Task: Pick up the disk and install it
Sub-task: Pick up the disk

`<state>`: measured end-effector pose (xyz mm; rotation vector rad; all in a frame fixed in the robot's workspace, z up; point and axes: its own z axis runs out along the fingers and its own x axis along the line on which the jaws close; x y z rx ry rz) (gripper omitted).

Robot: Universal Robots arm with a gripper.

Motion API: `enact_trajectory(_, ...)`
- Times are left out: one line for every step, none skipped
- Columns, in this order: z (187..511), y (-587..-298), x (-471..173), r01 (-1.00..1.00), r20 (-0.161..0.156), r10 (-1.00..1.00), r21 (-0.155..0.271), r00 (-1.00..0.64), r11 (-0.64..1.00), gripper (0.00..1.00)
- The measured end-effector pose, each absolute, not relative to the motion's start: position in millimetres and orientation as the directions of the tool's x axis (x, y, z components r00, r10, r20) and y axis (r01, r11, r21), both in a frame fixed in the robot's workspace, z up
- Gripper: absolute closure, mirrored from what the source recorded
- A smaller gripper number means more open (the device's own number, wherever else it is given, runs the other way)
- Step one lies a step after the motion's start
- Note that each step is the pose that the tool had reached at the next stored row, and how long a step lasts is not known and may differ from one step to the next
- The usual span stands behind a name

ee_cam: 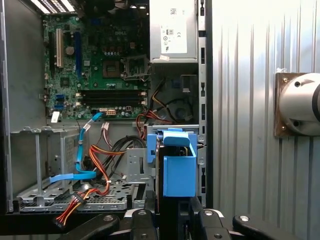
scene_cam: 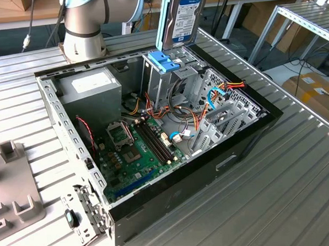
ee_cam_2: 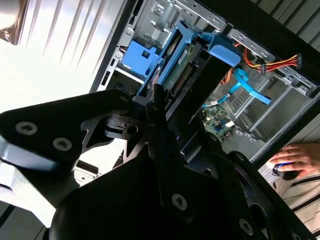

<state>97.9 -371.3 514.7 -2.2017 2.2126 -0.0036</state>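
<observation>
In the exterior view the disk (scene_cam: 184, 16) hangs upright, silver-grey with a white and blue label and a light-blue rail along its edge. Its lower end is just above the metal drive cage (scene_cam: 161, 84) in the open computer case (scene_cam: 243, 146). In the first wrist view my gripper (ee_cam: 172, 220) is shut on the disk (ee_cam: 179, 167), whose blue carrier points down toward the cage. The second wrist view shows the disk (ee_cam_2: 186, 75) edge-on, running out from between the black fingers (ee_cam_2: 159, 112), green board side showing.
A blue plastic latch (scene_cam: 164, 61) sits atop the cage, right under the disk. The grey power supply box (scene_cam: 92, 87), motherboard (scene_cam: 134, 152) and loose cables (scene_cam: 208, 107) fill the case. The arm's base (scene_cam: 84, 28) stands behind it. A person's hand (ee_cam_2: 294, 159) rests beside the case.
</observation>
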Motion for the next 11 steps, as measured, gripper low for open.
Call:
enact_trajectory(514.7, -373.0, 97.9, -1.000, -0.013, -1.000, -0.016, -0.005, 0.005, 0.65)
enact_trajectory(514.7, -374.7, 97.9, -1.000, -0.013, -1.000, -0.016, -0.005, 0.005, 0.65)
enact_trajectory(514.7, -376.6, 97.9, -1.000, -0.013, -1.000, -0.016, -0.005, 0.005, 0.65)
enact_trajectory(514.7, -378.2, 97.9, -1.000, -0.013, -1.000, -0.016, -0.005, 0.005, 0.65)
enact_trajectory(514.7, -380.8, 97.9, -1.000, -0.013, -1.000, -0.016, -0.005, 0.005, 0.65)
enact_trajectory(514.7, -382.5, 97.9, -1.000, -0.013, -1.000, -0.016, -0.005, 0.005, 0.65)
enact_trajectory(514.7, -384.1, 97.9, -1.000, -0.013, -1.000, -0.016, -0.005, 0.005, 0.65)
enact_trajectory(514.7, -387.5, 97.9, -1.000, -0.013, -1.000, -0.016, -0.005, 0.005, 0.65)
enact_trajectory(514.7, -390.2, 97.9, -1.000, -0.013, -1.000, -0.016, -0.005, 0.005, 0.65)
enact_trajectory(514.7, -391.9, 97.9, -1.000, -0.013, -1.000, -0.016, -0.005, 0.005, 0.65)
enact_trajectory(514.7, -393.9, 97.9, -1.000, -0.013, -1.000, -0.016, -0.005, 0.005, 0.65)
